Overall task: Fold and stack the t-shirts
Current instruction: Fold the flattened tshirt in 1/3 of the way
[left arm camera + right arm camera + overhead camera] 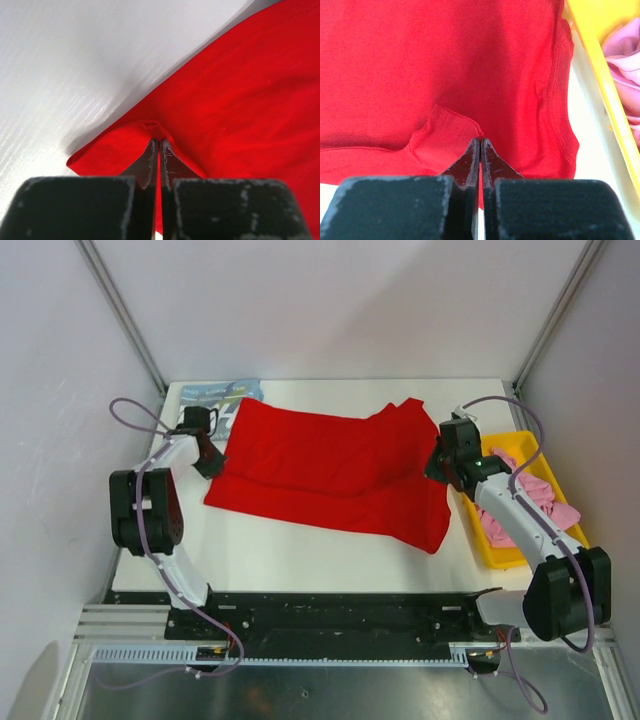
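Left gripper [159,142] pinching red t-shirt [240,100], blue t-shirt [225,393] half-covered

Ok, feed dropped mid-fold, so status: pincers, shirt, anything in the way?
Left pincer shut on red shirt, left edge. Right pincer shut on its right edge. Yellow tray with pink shirt beside it, nothing blocking.

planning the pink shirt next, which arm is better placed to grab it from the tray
Right. The pink shirt lies in the yellow tray beside the right arm; the left arm is across the red shirt, which both jaws pinch.
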